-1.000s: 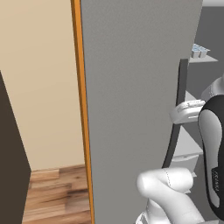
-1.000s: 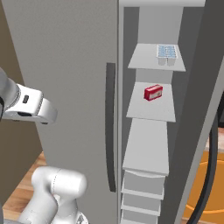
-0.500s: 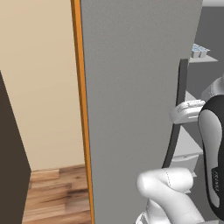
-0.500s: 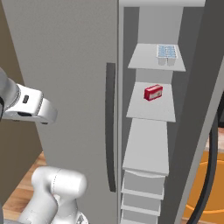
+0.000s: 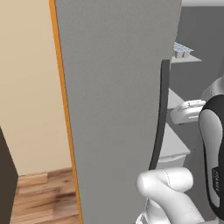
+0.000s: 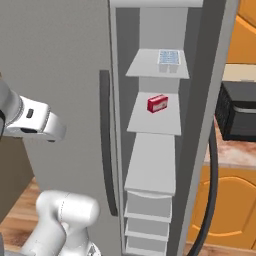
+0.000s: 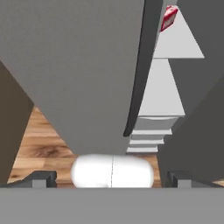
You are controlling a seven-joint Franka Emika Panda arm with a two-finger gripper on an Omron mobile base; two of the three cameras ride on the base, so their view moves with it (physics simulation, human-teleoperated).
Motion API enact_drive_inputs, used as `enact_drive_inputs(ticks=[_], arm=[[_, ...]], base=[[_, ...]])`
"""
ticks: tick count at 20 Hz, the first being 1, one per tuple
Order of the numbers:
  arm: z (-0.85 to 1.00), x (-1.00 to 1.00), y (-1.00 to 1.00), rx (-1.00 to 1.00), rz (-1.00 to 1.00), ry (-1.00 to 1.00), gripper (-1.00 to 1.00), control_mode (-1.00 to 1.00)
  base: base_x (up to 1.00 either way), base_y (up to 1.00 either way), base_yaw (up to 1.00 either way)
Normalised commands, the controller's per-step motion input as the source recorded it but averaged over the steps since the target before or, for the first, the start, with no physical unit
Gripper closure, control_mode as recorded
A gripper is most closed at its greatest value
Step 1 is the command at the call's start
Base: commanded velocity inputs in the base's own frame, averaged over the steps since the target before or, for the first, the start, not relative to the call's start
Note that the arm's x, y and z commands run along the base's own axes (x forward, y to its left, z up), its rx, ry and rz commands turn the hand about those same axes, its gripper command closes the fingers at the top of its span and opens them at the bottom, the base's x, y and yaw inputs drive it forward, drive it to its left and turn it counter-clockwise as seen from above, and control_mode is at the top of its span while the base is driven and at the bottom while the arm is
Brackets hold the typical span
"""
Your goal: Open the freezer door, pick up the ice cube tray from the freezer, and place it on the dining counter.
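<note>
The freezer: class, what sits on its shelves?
Inside the freezer, the ice cube tray sits on the top shelf and a red box below it; the drawers' contents are hidden.

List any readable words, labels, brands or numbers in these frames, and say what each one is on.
None can be read.
Red box on the freezer shelf: a pale panel on its face, too small to read.
Robot arm's dark cover: a small light marking, too blurred to read.

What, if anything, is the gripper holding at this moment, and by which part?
Nothing is held. The gripper is open with its fingertips spread wide, short of the freezer door and its handle.
</note>
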Motion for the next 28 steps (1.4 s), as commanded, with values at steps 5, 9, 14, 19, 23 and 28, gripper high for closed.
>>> enact_drive_inputs(ticks=[5,9,14,19,23,28], arm=[[0.00,0.00,0.00,0.00,0.00,0.00,-1.00,1.00],[0.00,0.00,0.00,0.00,0.00,0.00,-1.00,1.00],[0.00,0.00,0.00,0.00,0.00,0.00,-1.00,1.00],[0.00,0.00,0.00,0.00,0.00,0.00,-1.00,1.00],[0.00,0.00,0.00,0.00,0.00,0.00,-1.00,1.00],[0.00,0.00,0.00,0.00,0.00,0.00,-1.00,1.00]], base=[[0.00,-0.31,-0.28],[0.02,-0.18,-0.30],[0.12,-0.15,-0.31],[0.24,-0.35,-0.28],[0.24,-0.51,-0.17],[0.30,-0.51,-0.12]])
